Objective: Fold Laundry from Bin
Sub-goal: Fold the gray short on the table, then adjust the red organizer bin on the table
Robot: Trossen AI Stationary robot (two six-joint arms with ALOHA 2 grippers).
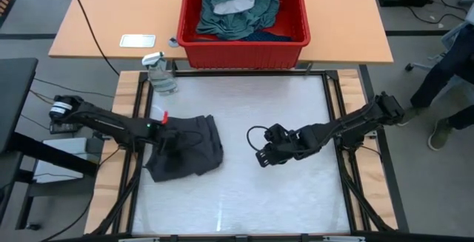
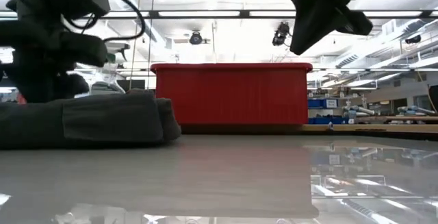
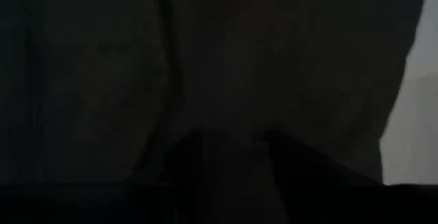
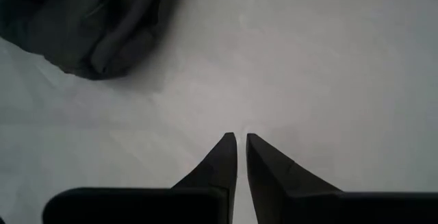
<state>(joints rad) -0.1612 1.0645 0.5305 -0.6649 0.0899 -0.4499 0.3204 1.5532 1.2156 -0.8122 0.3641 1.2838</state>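
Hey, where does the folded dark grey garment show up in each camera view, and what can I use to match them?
High view: dark grey garment on the table's left part, under the left hand.
Low view: left, lying flat.
Left wrist view: fills the picture.
Right wrist view: top left corner.
Shared landmark: the red plastic bin, behind the garment in the high and low views.

I am seeing open white table surface (image 1: 296,197) lying clear across the middle and right. The folded dark grey garment (image 1: 194,149) is blocking the left side, and the large red plastic bin (image 1: 244,48) is standing along the far edge.
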